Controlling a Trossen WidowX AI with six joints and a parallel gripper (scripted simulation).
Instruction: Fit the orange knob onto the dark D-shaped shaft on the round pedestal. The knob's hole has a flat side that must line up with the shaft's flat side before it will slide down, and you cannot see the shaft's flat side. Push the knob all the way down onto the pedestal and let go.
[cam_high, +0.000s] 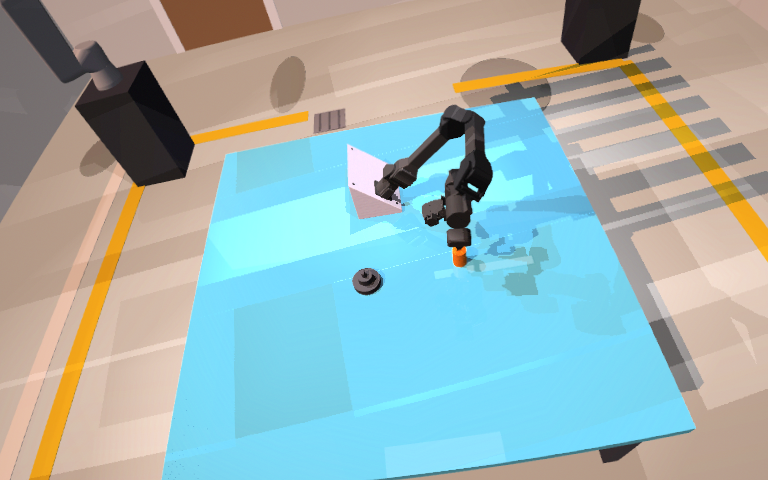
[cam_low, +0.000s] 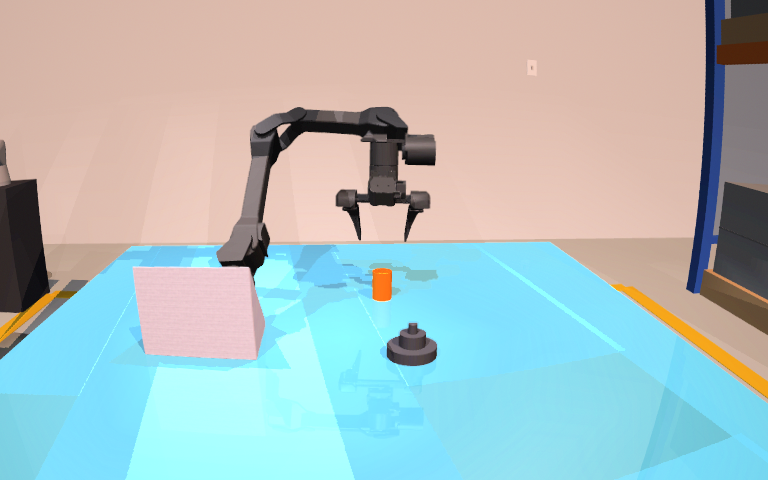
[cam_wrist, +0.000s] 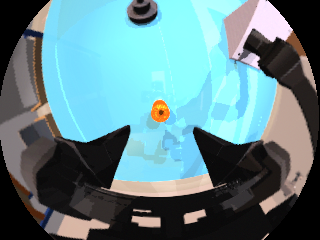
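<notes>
The orange knob (cam_high: 459, 258) (cam_low: 382, 285) (cam_wrist: 156, 111) stands upright on the blue table, with its hole facing up. The hole's flat side is too small to make out. My gripper (cam_low: 382, 240) (cam_wrist: 163, 128) is wide open and empty, pointing down, above the knob with a gap between. In the top view the gripper hides part of the knob's top. The round dark pedestal (cam_high: 367, 287) (cam_low: 411, 353) (cam_wrist: 142, 14) stands apart from the knob, nearer to the exterior view. Its thin shaft (cam_low: 412, 327) points up and is bare. The shaft's flat side cannot be seen.
A pink wedge-shaped block (cam_high: 368, 175) (cam_low: 195, 314) (cam_wrist: 240, 30) stands on the table (cam_high: 453, 362) (cam_low: 526, 430) beside the arm's base. Black boxes stand on the floor beyond the table, and a blue-posted shelf (cam_low: 707, 169) is at the right in the exterior view.
</notes>
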